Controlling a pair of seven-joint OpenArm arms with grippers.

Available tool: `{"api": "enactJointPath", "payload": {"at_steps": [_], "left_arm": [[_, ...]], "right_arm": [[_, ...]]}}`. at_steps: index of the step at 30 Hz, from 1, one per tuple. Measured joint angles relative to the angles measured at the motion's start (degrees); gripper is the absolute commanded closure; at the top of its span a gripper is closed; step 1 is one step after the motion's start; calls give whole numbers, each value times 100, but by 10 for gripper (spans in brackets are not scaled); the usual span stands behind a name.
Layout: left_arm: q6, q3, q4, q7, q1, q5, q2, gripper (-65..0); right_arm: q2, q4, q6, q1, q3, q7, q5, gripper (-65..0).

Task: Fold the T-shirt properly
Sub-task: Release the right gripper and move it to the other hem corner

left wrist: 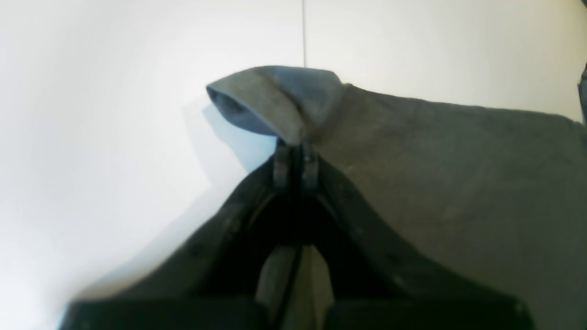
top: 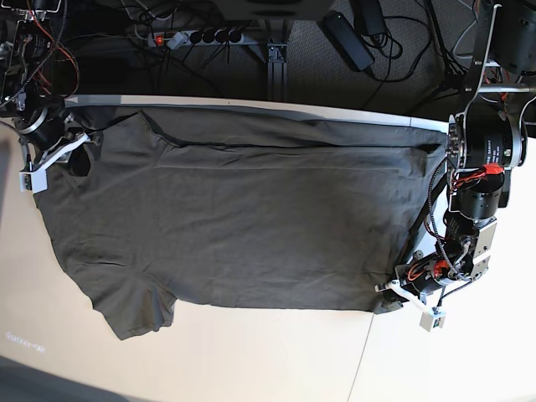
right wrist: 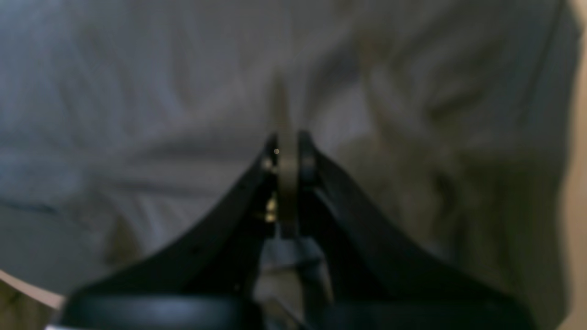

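Olive-grey T-shirt (top: 243, 226) blurs the right wrist view; left gripper (left wrist: 296, 149) pinches its cloth, right gripper (right wrist: 287, 151) is empty above it.

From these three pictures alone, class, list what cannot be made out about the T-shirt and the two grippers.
- Base view: left gripper fingertips, hidden by its wrist.
- Base view: right gripper, dark against cloth.
- Right wrist view: T-shirt blurred; which part is below the gripper is unclear.
- Left wrist view: T-shirt cut off right.
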Motion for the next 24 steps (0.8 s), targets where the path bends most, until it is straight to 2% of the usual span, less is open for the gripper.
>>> {"api": "enactJointPath", "payload": {"at_steps": [3,5,9,13,18,19,21,22,24], "left_arm": [[-33,0,0,-11,-2,72,22,0],[-216,0,0,-20,-15,221,61,0],[-334,0,0,68,-17,245,170,0],[-382,0,2,107,-17,264,203,0],[-435,0,9,188,-33,417,179,0],[-437,0,9,205,-33,415,177,0],[-439,0,17,284,-37,407,177,0],[-444,0,20,319,-46,400,175,0],[-452,0,22,363,-48,409,162,0]], "right_arm": [[17,393,0,96,177,7,85,0],[13,439,0,278,256,-11,96,0],[2,249,-4,955,332,61,-219,0],[-4,-892,-9,1982,332,269,-542,0],[22,-3123,-13,3484,352,1034,-1080,0],[48,-3560,-9,3768,352,1165,-1137,-42],[136,-4382,-4,4293,350,1320,-1335,-188],[199,-4776,-7,4531,350,1399,-1475,-236],[319,-5545,-20,4951,352,1558,-1696,-283]]}}
